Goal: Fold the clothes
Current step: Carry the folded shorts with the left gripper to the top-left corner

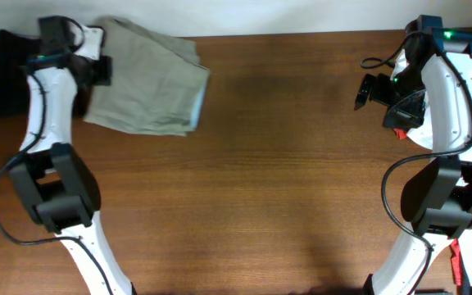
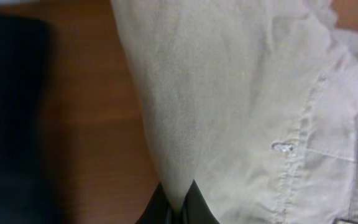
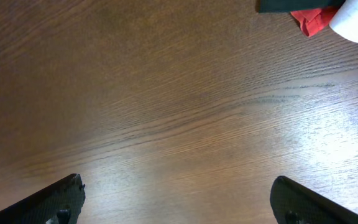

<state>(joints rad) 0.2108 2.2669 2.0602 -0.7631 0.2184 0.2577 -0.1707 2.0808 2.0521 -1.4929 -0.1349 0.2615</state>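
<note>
Clamping folded khaki shorts (image 1: pixel 150 78), left hand (image 2: pixel 180 204) seems mid-placement; right hand (image 3: pixel 178 200) gapes empty above tabletop (image 1: pixel 285 172); next move calls for letting go.

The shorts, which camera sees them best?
The overhead view: it shows almost the whole khaki shorts, folded. The left wrist view shows only a close patch of cloth and stitching, pinched by the left hand. The right wrist view shows none, mostly table.

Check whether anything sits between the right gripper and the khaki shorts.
Nothing visible does. Only wooden table surface lies between the open right gripper, at the right side, and the khaki shorts at the far-left end. The left gripper is pinching the shorts' left edge.
</note>
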